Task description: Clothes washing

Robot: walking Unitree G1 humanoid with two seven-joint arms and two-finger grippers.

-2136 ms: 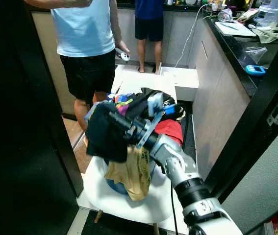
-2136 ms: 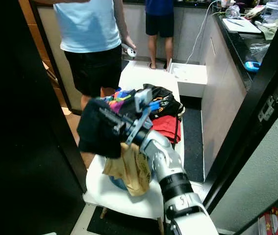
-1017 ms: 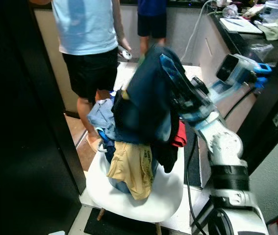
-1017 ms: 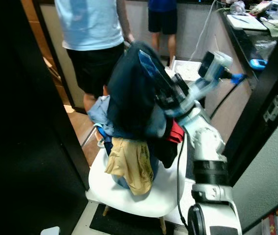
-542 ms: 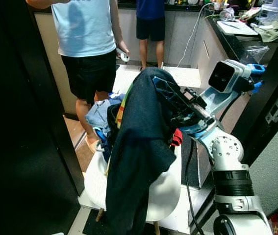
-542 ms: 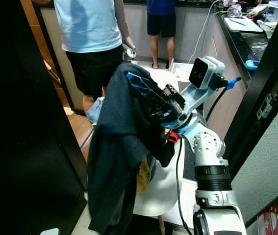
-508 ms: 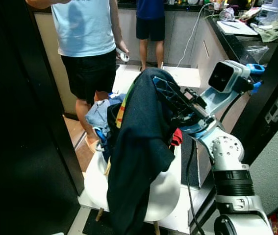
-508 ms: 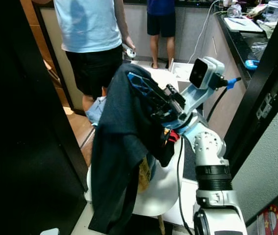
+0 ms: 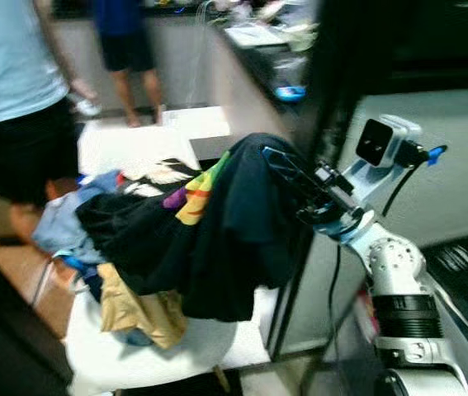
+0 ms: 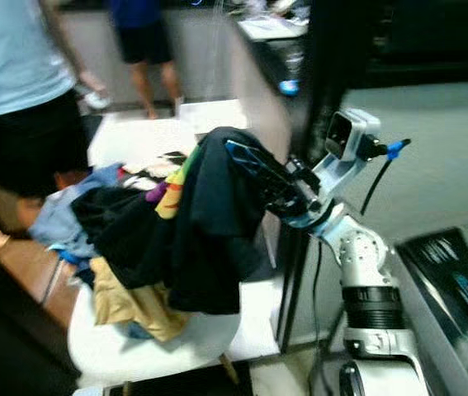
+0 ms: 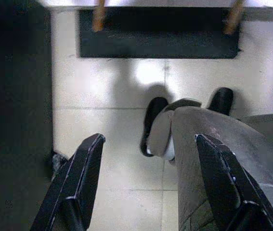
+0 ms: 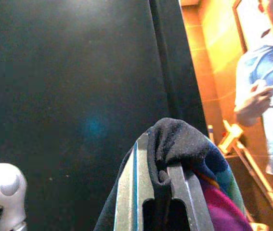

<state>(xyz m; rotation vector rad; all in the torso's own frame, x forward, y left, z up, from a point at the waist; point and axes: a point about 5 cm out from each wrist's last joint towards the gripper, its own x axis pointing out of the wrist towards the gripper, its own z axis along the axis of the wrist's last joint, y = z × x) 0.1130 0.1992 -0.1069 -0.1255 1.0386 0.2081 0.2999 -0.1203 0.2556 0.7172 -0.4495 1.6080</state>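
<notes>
The right hand (image 9: 287, 169), raised at about two o'clock of the white chair (image 9: 134, 351), is clamped on a dark garment (image 9: 234, 239), lifting it clear of the clothes pile (image 9: 126, 239). The left hand (image 11: 146, 187) hangs idle, fingers spread.

No legible text, label, brand, number or sign can be made out in any view. Both head views are motion-blurred. The dark panel (image 9: 465, 264) at lower right carries pale bluish marks too smeared to read. The multicoloured patch (image 9: 192, 194) on the dark garment (image 9: 225, 239) shows colour blocks only, no lettering discernible. The wrist views present plain surfaces with no markings.
</notes>
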